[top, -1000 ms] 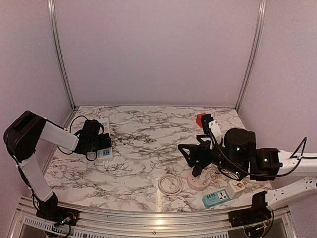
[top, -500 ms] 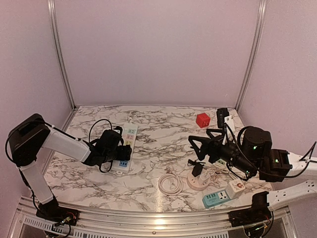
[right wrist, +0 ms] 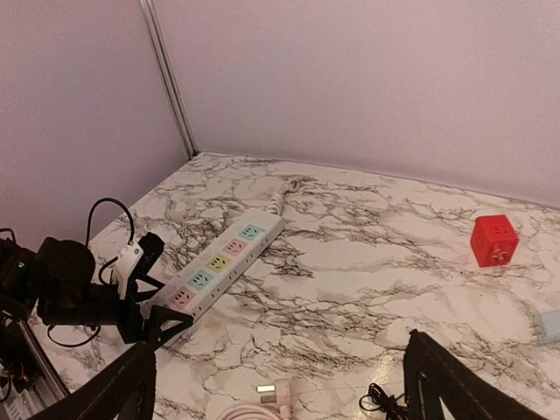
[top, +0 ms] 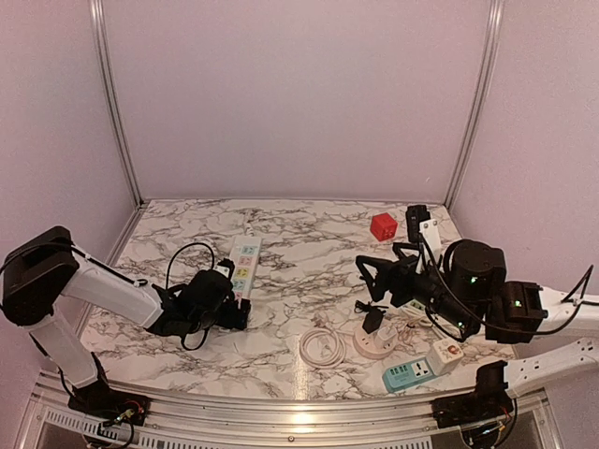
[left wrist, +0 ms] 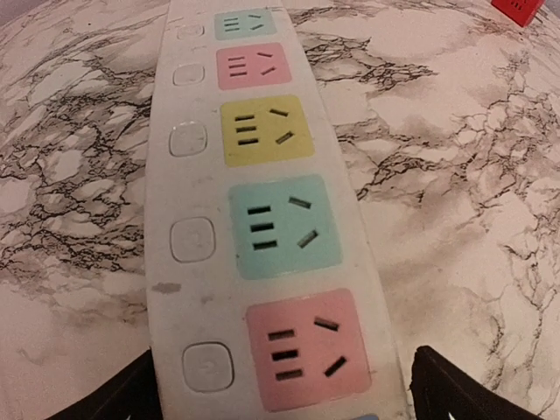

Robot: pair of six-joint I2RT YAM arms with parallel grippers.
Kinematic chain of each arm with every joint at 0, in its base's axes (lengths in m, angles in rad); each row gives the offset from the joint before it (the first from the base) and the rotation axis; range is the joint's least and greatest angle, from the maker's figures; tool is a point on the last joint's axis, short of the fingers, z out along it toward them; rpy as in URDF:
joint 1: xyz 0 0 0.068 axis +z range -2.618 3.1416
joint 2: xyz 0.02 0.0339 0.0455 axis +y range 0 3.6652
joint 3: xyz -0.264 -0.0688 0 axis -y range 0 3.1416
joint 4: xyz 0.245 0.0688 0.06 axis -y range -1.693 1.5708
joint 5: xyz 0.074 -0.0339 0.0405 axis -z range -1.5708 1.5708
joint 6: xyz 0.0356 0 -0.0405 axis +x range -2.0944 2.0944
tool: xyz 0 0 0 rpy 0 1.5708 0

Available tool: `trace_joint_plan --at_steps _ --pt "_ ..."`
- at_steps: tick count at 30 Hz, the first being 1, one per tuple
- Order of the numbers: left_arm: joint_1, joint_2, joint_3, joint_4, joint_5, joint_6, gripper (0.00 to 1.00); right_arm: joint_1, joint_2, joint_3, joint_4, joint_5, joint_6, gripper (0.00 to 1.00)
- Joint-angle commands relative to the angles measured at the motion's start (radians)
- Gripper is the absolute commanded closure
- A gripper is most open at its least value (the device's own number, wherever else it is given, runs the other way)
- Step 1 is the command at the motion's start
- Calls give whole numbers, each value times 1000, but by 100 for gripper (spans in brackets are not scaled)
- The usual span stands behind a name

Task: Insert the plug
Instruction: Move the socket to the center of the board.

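Note:
The white plug [right wrist: 278, 393] with bare metal prongs lies on the marble at the end of a coiled white cable [top: 321, 346]. A long white power strip [left wrist: 262, 219] with coloured sockets runs up the left wrist view and lies left of centre [top: 244, 266]. My left gripper [left wrist: 284, 354] is open and straddles the strip's near end, with a gap showing beside the right finger [left wrist: 455, 389]. From above, the left gripper [top: 234, 313] sits over that end and hides it. My right gripper [right wrist: 280, 341] hangs open and empty above the table, right of centre [top: 379, 271].
A red cube socket [top: 382, 226] stands at the back right. A round white socket [top: 374, 344] carries a black plug and thin black cable [right wrist: 385, 402]. A blue-and-white power strip [top: 421, 369] lies near the front right edge.
My left arm dragged the power strip from the left edge toward the middle, then its jaws widened and it drew back to the strip's near end. My right gripper rose and shifted right.

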Motion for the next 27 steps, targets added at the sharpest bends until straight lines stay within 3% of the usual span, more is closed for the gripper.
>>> trace_joint_plan --at_steps 1,5,8,14,17,22,25,27 --pt "-141 -153 -44 -26 -209 -25 1 8 52 56 -44 57 -9 7" --pt "-295 -252 -93 -3 -386 -37 1 5 127 139 -148 74 3 5" --pt "-379 -283 -155 60 -428 -43 1 -20 178 201 -245 131 -12 4" --pt "-539 -293 -267 248 -503 -54 1 -301 223 311 -378 27 -42 4" --pt "-608 -251 -314 359 -530 -36 1 -388 310 411 -455 -28 -68 4" --pt "-739 -121 -328 481 -665 25 1 -427 529 582 -614 -11 -92 2" --pt "-805 -12 -323 580 -749 67 1 -462 582 587 -608 -20 -99 1" --pt "-820 66 -301 613 -717 100 1 -499 604 573 -577 -59 -94 1"
